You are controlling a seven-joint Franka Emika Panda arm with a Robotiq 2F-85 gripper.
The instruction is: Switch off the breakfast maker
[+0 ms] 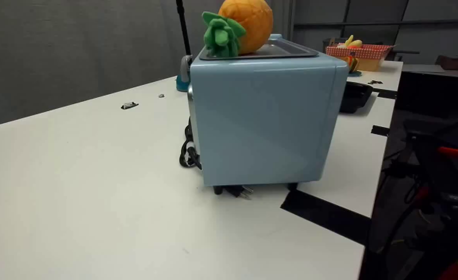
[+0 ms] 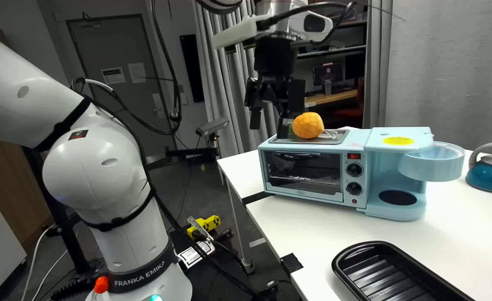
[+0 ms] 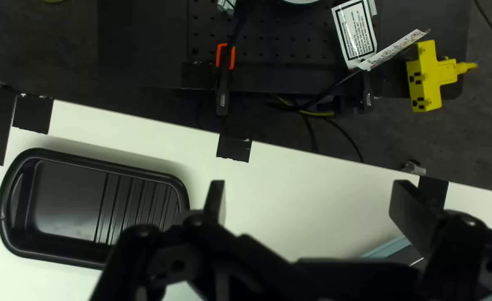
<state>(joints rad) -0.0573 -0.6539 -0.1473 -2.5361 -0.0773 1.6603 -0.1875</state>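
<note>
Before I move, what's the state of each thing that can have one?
Gripper: open, holding nothing
Breakfast maker: upright; on or off, cannot tell
Oven door: shut
Red switch: position unclear
Two dials: settings unreadable
Power plug: unplugged, lying loose
Plush pineapple: on its side on the griddle plate
Black ribbed pan: open side up
Teal kettle: upright, lidded

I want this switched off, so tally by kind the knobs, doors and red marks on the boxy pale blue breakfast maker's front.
Round black knobs: 2
Dark see-through door: 1
Red rectangular mark: 1
Small round red mark: 1
Total on the front of the breakfast maker: 5
</note>
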